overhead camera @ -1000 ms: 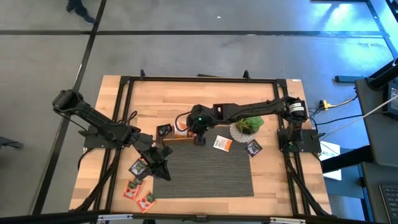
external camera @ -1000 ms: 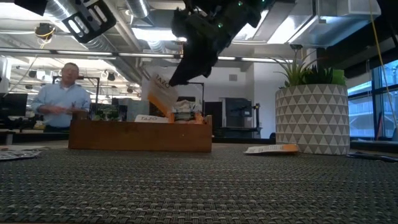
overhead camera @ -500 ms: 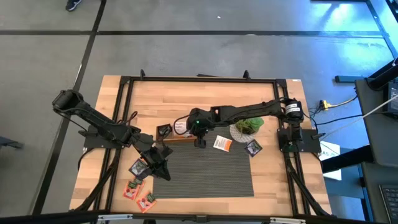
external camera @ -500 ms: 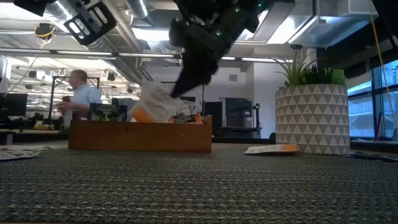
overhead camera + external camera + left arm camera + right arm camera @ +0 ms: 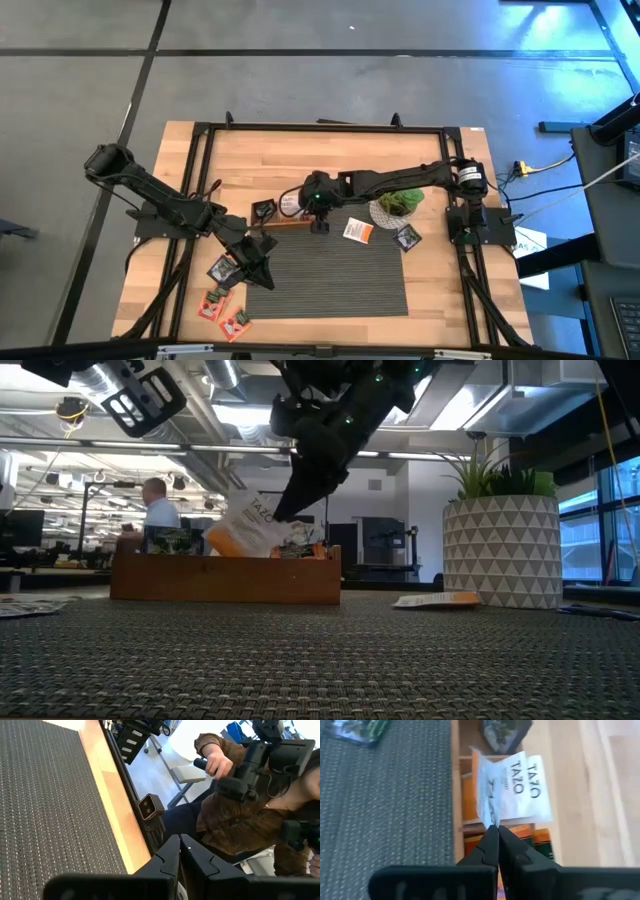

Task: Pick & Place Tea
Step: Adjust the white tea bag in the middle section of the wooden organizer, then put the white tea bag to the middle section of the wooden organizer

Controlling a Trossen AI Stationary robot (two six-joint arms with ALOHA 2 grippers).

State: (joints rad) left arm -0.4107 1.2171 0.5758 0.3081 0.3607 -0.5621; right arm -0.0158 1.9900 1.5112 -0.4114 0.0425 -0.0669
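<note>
Across the pale wooden table [image 5: 330, 160] lies a dark woven mat [image 5: 330, 270], with an office room beyond where a person [image 5: 155, 510] stands far off behind the wooden tray [image 5: 225, 577]. Over that tray the right pincer [image 5: 494, 827] is closed on the corner of a white-and-orange tea sachet [image 5: 512, 787], held tilted just above the compartment, where more orange sachets [image 5: 470, 795] lie. At the mat's near left corner the left pincer [image 5: 180, 842] hangs with fingers pressed together, holding nothing, while loose sachets [image 5: 222, 268] lie beside it and a potted plant [image 5: 397, 205] stands right of the tray.
</note>
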